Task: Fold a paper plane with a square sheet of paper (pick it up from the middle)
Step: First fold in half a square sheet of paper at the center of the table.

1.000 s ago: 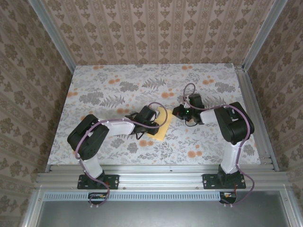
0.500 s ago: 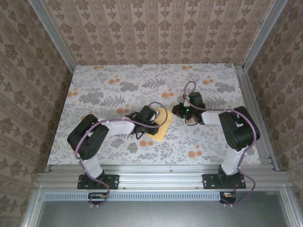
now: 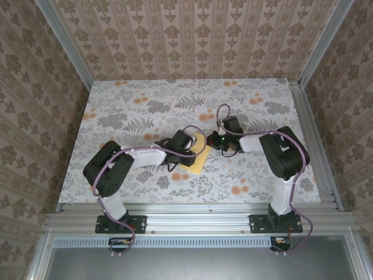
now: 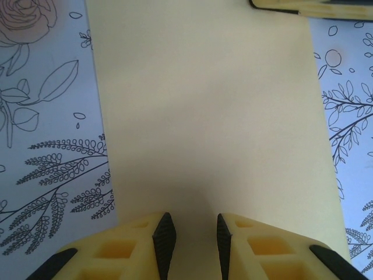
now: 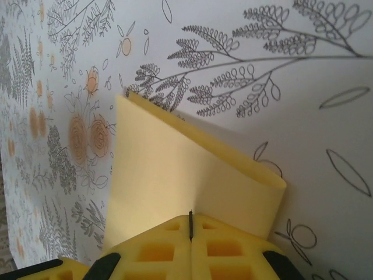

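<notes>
The square sheet of paper is pale yellow and lies doubled over on the flowered table, between the two arms. My left gripper rests on its near-left part. In the left wrist view the fingers stand a little apart over the flat paper, with nothing pinched between them. My right gripper is at the sheet's far right end. In the right wrist view its jaws are shut on the edge of the upper layer, and a soft rounded fold curls along the right side.
The table carries a grey leaf and orange flower print. Patterned walls close it in on three sides, and a metal rail runs along the right edge. The tip of the right gripper shows at the top of the left wrist view.
The right gripper has moved left, closer to the left gripper over the paper's far end. The left gripper has stayed where it was.
</notes>
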Tool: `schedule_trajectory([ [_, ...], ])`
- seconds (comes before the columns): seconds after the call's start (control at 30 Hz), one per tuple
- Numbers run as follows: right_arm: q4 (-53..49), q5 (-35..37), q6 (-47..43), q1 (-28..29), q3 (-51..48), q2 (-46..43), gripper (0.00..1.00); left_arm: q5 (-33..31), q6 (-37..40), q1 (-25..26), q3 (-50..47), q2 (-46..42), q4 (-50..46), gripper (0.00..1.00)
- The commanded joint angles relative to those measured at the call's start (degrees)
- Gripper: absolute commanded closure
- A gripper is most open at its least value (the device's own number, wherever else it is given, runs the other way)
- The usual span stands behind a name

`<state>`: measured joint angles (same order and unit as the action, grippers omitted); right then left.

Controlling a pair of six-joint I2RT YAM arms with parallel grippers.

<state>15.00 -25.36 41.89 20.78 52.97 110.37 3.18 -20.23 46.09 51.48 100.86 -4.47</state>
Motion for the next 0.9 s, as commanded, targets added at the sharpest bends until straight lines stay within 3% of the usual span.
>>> schedule_trajectory([
  [0.0,-1.9,2.38,-3.08,-1.66,1.04,3.0,0.93,-0.32,-0.03,-0.14,-4.48,3.32,-13.94,0.68],
  [0.27,0.19,1.84,-3.47,-6.16,0.39,4.4,0.93,-0.32,-0.2,-0.13,-5.68,2.7,-14.43,0.68],
  [0.63,-0.11,0.07,-3.82,-7.46,2.43,4.21,0.93,1.24,-1.33,-0.12,-5.27,2.33,-13.56,0.68],
  [0.87,-8.2,0.76,-5.62,-7.42,3.98,-0.18,0.92,2.79,-1.68,0.05,-3.11,3.24,-12.34,0.68],
])
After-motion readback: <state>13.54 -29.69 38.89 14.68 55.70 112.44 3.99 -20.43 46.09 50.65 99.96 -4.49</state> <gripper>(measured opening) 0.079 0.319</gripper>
